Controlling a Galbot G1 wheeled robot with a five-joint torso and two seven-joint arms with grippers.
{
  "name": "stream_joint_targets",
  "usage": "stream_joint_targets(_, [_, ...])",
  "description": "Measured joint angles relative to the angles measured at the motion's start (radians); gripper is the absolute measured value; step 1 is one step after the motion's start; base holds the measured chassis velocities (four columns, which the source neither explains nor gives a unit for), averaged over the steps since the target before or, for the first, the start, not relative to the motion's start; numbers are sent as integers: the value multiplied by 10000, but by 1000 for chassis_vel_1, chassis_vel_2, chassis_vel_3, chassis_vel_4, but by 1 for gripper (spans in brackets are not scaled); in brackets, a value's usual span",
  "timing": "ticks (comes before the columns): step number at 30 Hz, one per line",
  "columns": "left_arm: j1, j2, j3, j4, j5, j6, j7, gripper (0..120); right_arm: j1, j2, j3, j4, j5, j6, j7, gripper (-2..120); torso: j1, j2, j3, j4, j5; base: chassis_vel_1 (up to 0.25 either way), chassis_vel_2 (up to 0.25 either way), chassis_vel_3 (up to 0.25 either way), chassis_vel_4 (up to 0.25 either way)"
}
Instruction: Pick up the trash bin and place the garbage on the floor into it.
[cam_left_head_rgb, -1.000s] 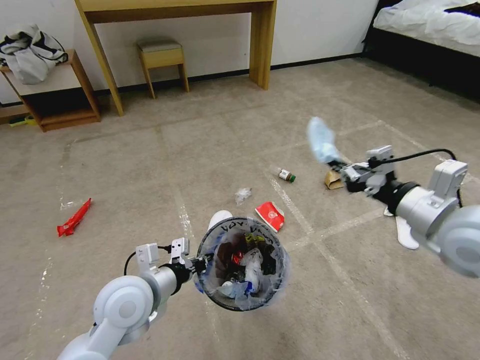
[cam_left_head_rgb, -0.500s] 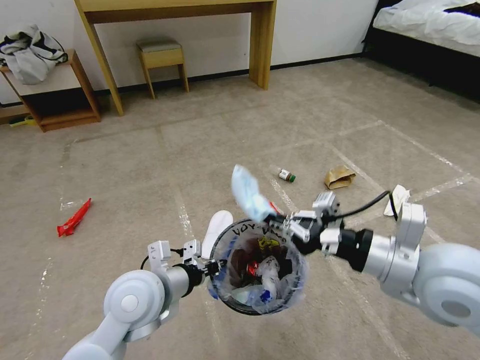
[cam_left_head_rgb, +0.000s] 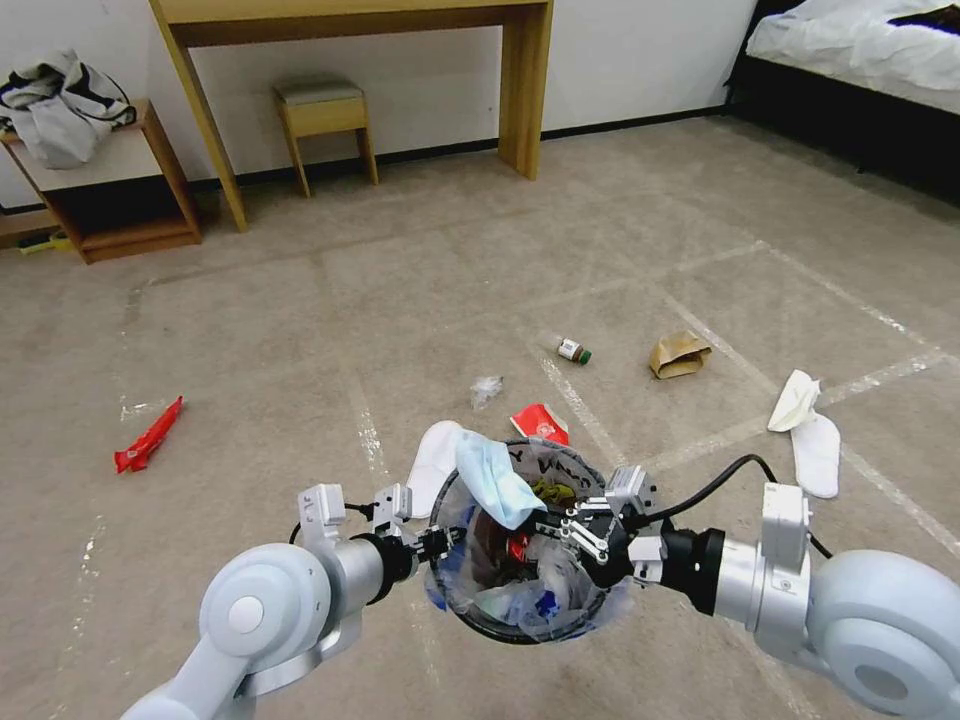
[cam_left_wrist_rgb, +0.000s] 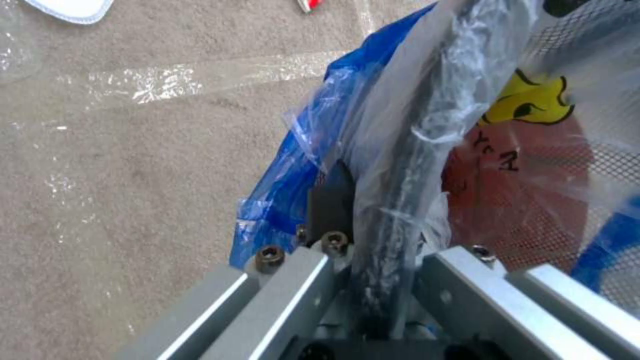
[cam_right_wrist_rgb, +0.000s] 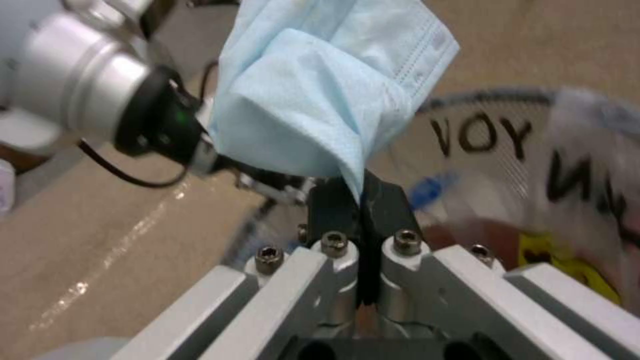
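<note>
The trash bin (cam_left_head_rgb: 470, 595), lined with a lettered clear bag and holding litter, hangs above the floor (cam_left_head_rgb: 300, 330). My left gripper (cam_left_head_rgb: 440, 541) is shut on its left rim (cam_left_wrist_rgb: 400, 165), which sits between the jaws (cam_left_wrist_rgb: 370, 205). Over the bin's mouth my right gripper (cam_left_head_rgb: 552, 524) is shut on a blue face mask (cam_left_head_rgb: 495, 480), pinched at one corner (cam_right_wrist_rgb: 362, 192) and draping over the bag's edge (cam_right_wrist_rgb: 320, 100). Garbage lies on the carpet: a red wrapper (cam_left_head_rgb: 148, 435), a small bottle (cam_left_head_rgb: 572, 349), a brown paper bag (cam_left_head_rgb: 678, 354), a red packet (cam_left_head_rgb: 540, 420), white slippers (cam_left_head_rgb: 818, 455).
A wooden desk (cam_left_head_rgb: 525, 90), a small stool (cam_left_head_rgb: 322, 115) and a low shelf with clothing (cam_left_head_rgb: 110, 180) line the far wall. A bed (cam_left_head_rgb: 860, 60) stands at the far right. Another slipper (cam_left_head_rgb: 432, 462) and a clear scrap (cam_left_head_rgb: 486, 388) lie just beyond the bin.
My right gripper has swung left and down with the mask, from above the paper bag to over the bin's mouth. The bin has shifted slightly right.
</note>
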Motion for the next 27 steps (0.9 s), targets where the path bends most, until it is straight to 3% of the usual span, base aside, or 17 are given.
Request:
stream_joint_targets(7, [10, 7, -192, -83, -391, 0, -218, 0, -140, 96, -24, -236, -314, 49, -42, 1, 0, -1, 0, 0, 0, 0, 0, 0, 0])
stream_joint_targets(8, [29, 17, -240, -94, -429, 0, -224, 0, -159, 129, -39, -287, -369, 58, -42, 10, 1, 0, 0, 0, 0, 0, 0, 0, 0])
stream_joint_targets(15, [41, 36, -294, -70, -437, -2, -219, 0, -118, 109, -39, -306, -377, 106, -88, 30, 0, 0, 0, 0, -1, 0, 0, 0, 0])
stream_joint_targets(18, [-42, 41, -312, 8, -433, -5, -188, 0, -87, 60, -13, -289, -349, 161, -208, 47, 1, 0, 2, 0, -1, 0, 0, 0, 0])
stream_joint_targets(21, [-77, 35, -309, 38, -424, -7, -161, 0, -78, 33, 10, -259, -333, 194, -293, 54, 0, 0, 1, 0, -1, 0, 0, 0, 0])
stream_joint_targets(23, [-96, -27, -281, 114, -239, -7, -98, 0, -43, 20, 14, -261, -306, 225, -373, 67, 0, 0, 1, 0, -1, 0, 0, 0, 0])
stream_joint_targets(27, [-95, -78, -277, 140, -121, -9, -58, 0, 6, 3, 13, -285, -308, 265, -483, 77, 0, 0, 2, 0, -1, 0, 0, 0, 0])
